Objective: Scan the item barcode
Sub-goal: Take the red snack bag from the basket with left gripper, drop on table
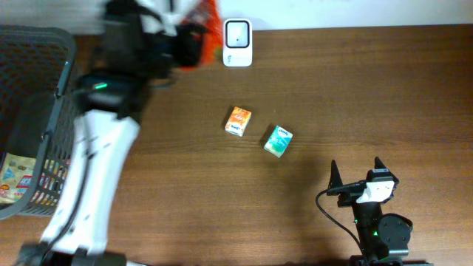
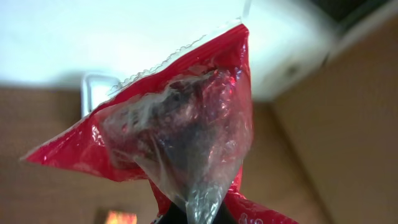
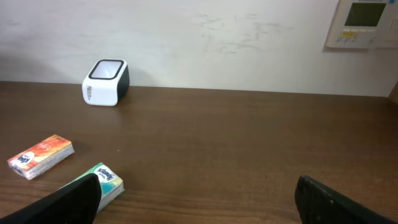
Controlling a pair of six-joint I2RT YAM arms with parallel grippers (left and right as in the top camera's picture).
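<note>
My left gripper (image 1: 189, 41) is shut on a red and clear crinkly snack bag (image 1: 205, 16), the item, held in the air just left of the white barcode scanner (image 1: 237, 43) at the table's back edge. From the left wrist, the bag (image 2: 180, 124) fills the view above the gripper (image 2: 202, 216), pinched at its clear bottom corner. The scanner (image 2: 95, 88) peeks out behind the bag's left side. No barcode shows. My right gripper (image 1: 357, 174) rests open near the front right, nothing between its fingers (image 3: 62, 205). The scanner (image 3: 106, 82) stands far from it.
An orange tissue pack (image 1: 238, 120) and a green tissue pack (image 1: 278, 140) lie mid-table, the green one (image 3: 102, 180) close to the right gripper's left finger. A dark wire basket (image 1: 29, 89) with packets stands at the left edge. A wall panel (image 3: 364, 23) hangs at the back right.
</note>
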